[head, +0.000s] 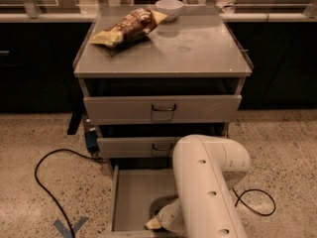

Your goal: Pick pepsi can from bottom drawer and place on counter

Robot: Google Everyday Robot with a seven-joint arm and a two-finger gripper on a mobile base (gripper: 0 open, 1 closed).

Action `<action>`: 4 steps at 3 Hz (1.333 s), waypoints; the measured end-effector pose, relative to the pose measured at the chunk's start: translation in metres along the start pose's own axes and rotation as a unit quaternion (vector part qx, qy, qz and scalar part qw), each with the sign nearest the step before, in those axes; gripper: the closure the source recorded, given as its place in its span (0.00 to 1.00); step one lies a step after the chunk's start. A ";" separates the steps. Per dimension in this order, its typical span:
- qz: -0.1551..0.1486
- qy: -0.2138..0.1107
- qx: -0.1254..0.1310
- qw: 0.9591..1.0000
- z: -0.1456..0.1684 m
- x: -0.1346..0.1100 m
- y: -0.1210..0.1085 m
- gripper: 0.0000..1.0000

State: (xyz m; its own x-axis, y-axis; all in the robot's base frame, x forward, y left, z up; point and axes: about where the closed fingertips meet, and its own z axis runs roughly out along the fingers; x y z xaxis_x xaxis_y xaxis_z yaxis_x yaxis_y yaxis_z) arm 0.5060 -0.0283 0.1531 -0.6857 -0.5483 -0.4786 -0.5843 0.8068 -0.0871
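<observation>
The bottom drawer (130,197) is pulled open at the foot of the grey cabinet; the part of its flat floor that shows is bare. My white arm (208,187) reaches down into it from the right. The gripper (154,223) sits low at the drawer's front, mostly hidden by the arm; only a pale tip shows. The pepsi can is hidden or out of view. The counter (198,46) is the cabinet's flat grey top above.
A chip bag (128,28) lies on the counter's back left and a white bowl at the back centre. Two shut drawer fronts (162,108) with loop handles sit above. A black cable (54,177) loops on the floor left; another cable (257,202) lies right.
</observation>
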 end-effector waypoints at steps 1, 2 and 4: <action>-0.001 0.017 -0.002 1.000 0.021 0.014 0.012 0.00; 0.000 0.021 0.000 1.000 0.022 0.014 0.011 0.00; 0.000 0.021 0.000 1.000 0.020 0.013 0.011 0.43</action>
State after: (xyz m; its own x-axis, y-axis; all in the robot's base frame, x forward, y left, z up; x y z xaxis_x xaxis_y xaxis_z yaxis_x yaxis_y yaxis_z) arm 0.4998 -0.0221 0.1285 -0.7037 -0.5569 -0.4413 -0.5842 0.8070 -0.0868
